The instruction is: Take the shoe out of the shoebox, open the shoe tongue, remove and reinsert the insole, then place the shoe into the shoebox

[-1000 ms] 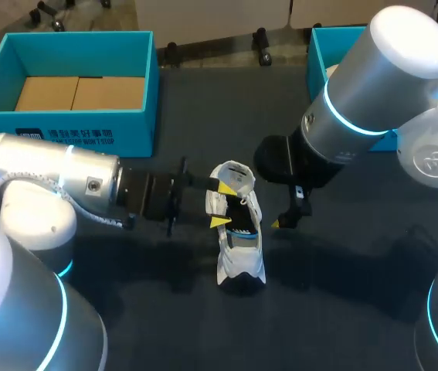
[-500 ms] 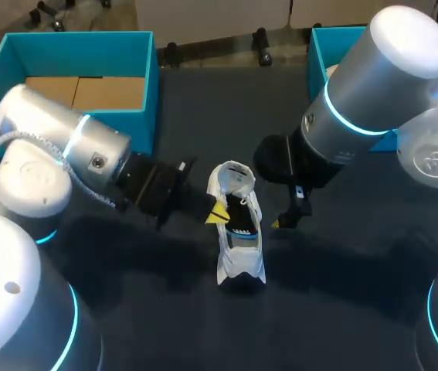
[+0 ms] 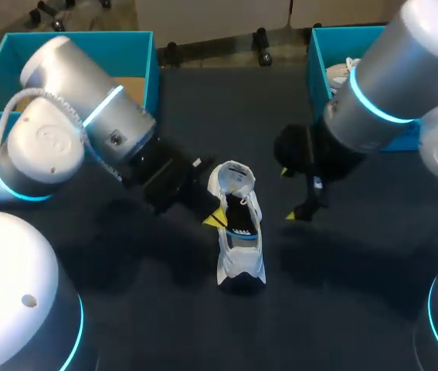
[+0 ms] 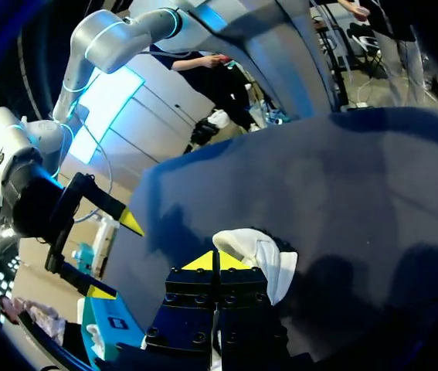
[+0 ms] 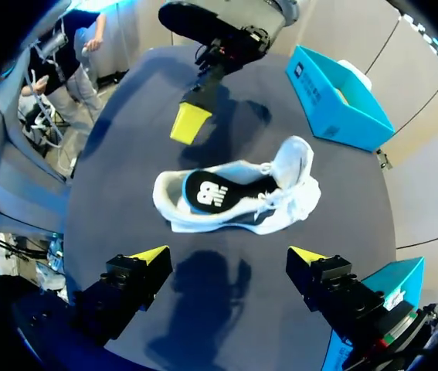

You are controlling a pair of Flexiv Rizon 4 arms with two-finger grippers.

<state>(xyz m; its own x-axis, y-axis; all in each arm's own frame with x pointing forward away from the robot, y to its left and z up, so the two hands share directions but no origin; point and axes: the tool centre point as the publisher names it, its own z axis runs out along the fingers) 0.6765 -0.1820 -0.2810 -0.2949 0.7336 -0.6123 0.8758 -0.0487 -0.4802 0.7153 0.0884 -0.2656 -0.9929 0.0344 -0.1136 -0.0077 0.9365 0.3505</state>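
Hovering beside shoe [image 3: 242, 259], left end effector [image 3: 217, 219]

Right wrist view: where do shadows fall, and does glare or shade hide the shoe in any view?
Right wrist view: a dark shadow lies on the table between the right gripper's open fingers, short of the shoe, which is evenly lit, without glare. Head view: soft shadows darken the table beside the shoe. Left wrist view: the left gripper itself hides part of the shoe.

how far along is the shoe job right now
Done: the shoe is out of the shoebox, on the table. In hand: nothing; left pincer shut beside it, right pincer open, apart. Insole lies inside; already reinserted or not, cannot tell. Remaining: boxing the shoe.
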